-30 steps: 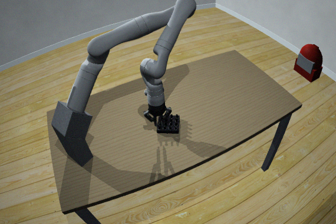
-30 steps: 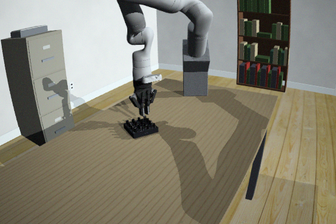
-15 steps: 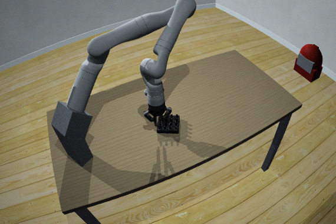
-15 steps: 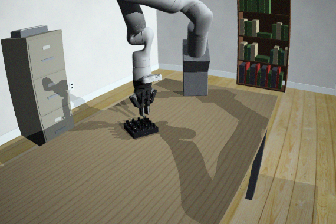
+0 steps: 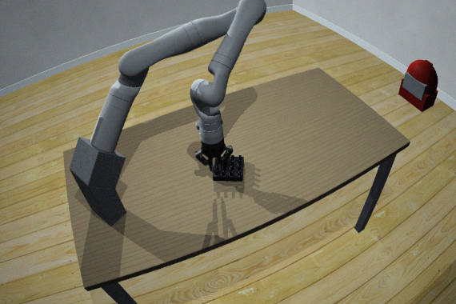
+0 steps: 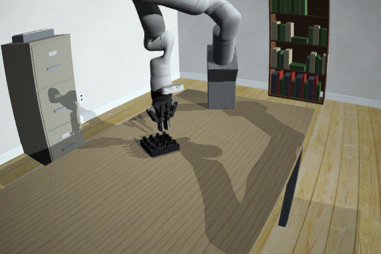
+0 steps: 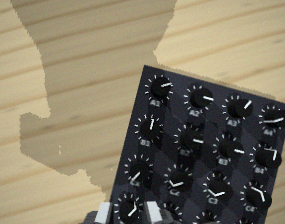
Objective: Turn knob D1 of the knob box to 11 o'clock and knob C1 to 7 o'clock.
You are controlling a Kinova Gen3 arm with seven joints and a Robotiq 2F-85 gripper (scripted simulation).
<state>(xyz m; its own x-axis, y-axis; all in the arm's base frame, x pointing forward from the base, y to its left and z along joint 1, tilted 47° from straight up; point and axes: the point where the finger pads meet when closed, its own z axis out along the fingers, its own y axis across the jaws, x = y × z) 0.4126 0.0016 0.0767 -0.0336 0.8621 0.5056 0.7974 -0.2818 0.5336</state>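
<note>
Wrist view: one dark knob box [image 7: 170,117], sixteen black knobs in four rows, standing on the striped wooden table [image 7: 68,50], tilted in the picture so that row A lies uppermost. Knob D1 [image 7: 128,207] sits at the lower edge of the picture, white line running down and to the left. Knob C1 [image 7: 138,171] is directly above it, line running down and to the left. One pincer [image 7: 128,216], its two pale fingers set narrowly apart on either side of D1 in the picture, gripping nothing. Exterior view: the pincer [image 6: 164,128] hangs vertically from the grey arm, tips just over the far corner of the knob box [image 6: 160,144]; whether they touch cannot be told. Top view: the knob box [image 5: 229,170] stands on the table [image 5: 320,122] near its middle, the pincer [image 5: 214,159] at its left edge.
</note>
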